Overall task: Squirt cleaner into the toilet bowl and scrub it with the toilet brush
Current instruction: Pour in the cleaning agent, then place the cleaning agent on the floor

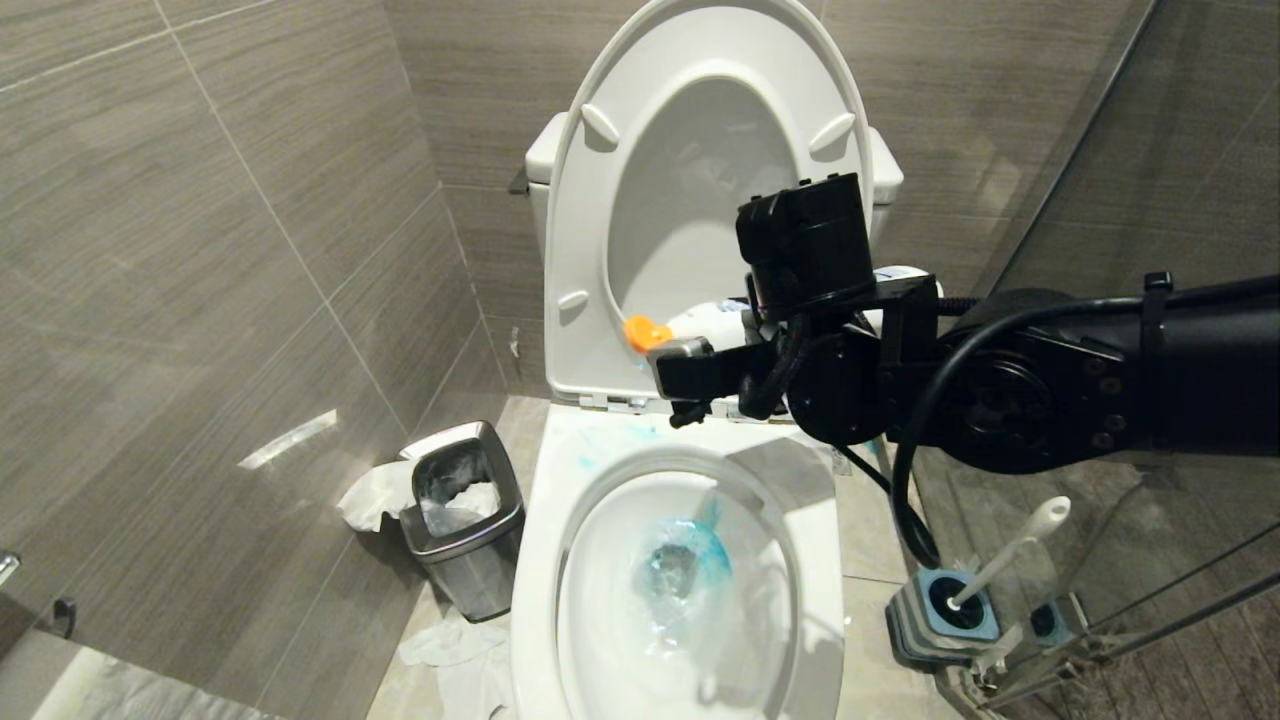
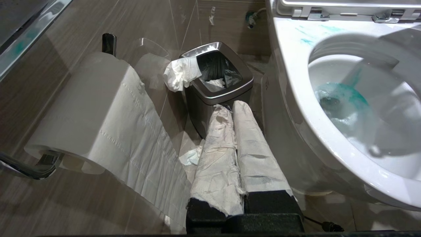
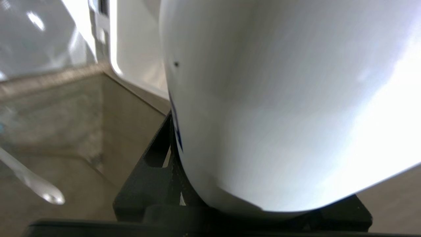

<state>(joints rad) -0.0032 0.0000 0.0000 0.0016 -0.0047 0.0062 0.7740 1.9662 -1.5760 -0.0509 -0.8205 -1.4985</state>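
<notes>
Right gripper point(image 1: 700, 365) clamped on white bottle point(image 1: 715, 322) above bowl point(image 1: 830, 560)
Orange cap points left, cleaner point(image 1: 700, 555) pooled blue at drain; left gripper point(image 2: 235, 108) closed, near bin point(image 2: 218, 95)

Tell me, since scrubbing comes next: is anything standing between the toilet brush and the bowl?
Nothing visible does. The toilet brush stands in its holder on the floor beside the toilet bowl, seat up, basin open. The right gripper holds the cleaner bottle.
</notes>
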